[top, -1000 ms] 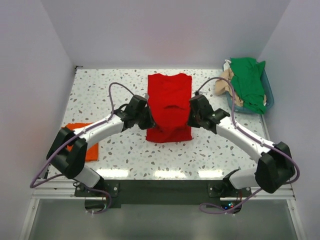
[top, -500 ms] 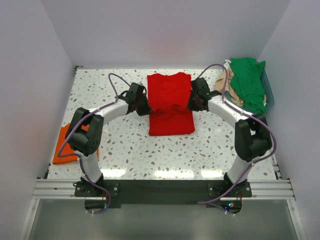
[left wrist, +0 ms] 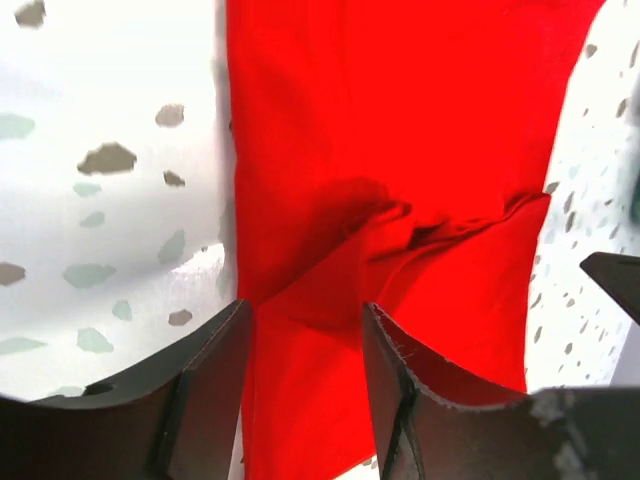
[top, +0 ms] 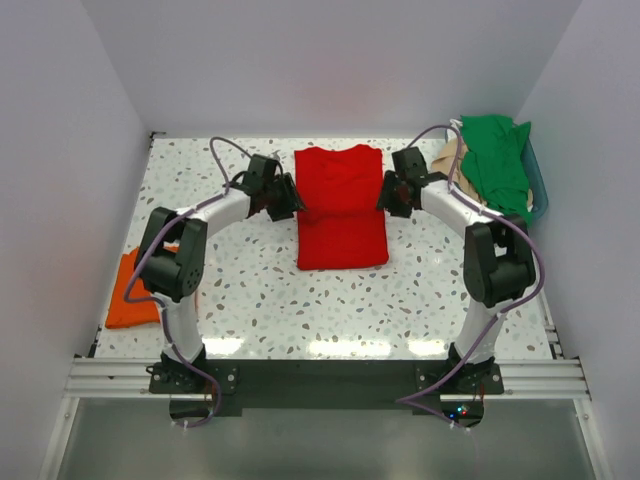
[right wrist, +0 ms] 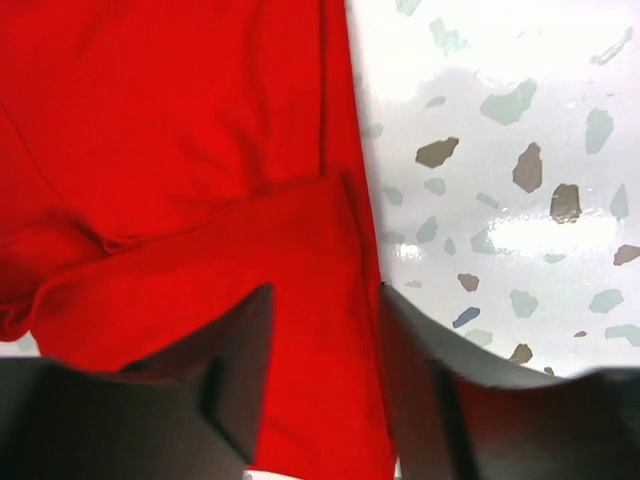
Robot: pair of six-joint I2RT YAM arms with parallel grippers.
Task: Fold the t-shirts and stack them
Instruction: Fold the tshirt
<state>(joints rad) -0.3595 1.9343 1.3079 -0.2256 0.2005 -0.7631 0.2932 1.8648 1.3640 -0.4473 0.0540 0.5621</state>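
The red t-shirt [top: 340, 205] lies flat mid-table, its near part folded up only to about the middle. My left gripper [top: 292, 203] is at the shirt's left edge, where the folded layer ends. Its jaws stand open over the red cloth [left wrist: 400, 170] and grip nothing. My right gripper [top: 385, 197] mirrors it at the right edge, open above the red cloth [right wrist: 170, 150]. An orange t-shirt [top: 132, 290] lies folded at the table's left edge. Green [top: 497, 165] and tan [top: 450, 165] t-shirts are heaped at the back right.
A teal basket [top: 538, 190] in the back right corner holds the green and tan tees. White walls close in the speckled table [top: 300, 300] on three sides. Purple cables loop above both arms.
Both grippers carried the shirt's near hem away from the arm bases, laid it down about mid-shirt, and opened, letting the cloth go. The shirt now lies shorter and flat.
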